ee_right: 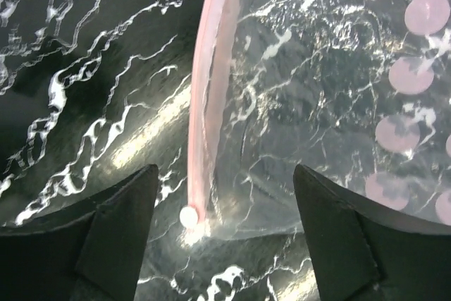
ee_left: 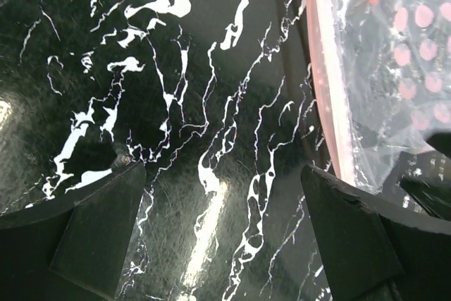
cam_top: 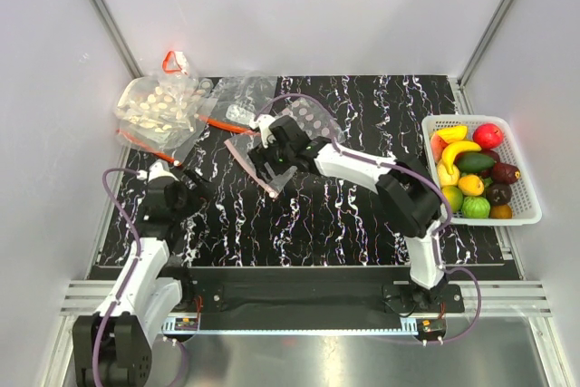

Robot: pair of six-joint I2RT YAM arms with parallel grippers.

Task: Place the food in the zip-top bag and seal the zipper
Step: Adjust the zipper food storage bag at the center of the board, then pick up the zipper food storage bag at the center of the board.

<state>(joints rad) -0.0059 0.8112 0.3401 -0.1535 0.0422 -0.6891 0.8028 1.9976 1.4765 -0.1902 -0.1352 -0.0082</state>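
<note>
Black, white-veined mat point(cam_top: 362, 215) lies flat. White mesh basket point(cam_top: 520, 169) sits at the mat's right edge. Small red triangular loop point(cam_top: 171, 62) lies just beyond the mat's far left corner. Aluminium rail point(cam_top: 526, 296) runs along the mat's near edge.

Left claw point(ee_left: 224, 195) gapes wide, arm folded; right claw point(ee_right: 225, 181) parted, arm outstretched, apparently tilted downward.
</note>
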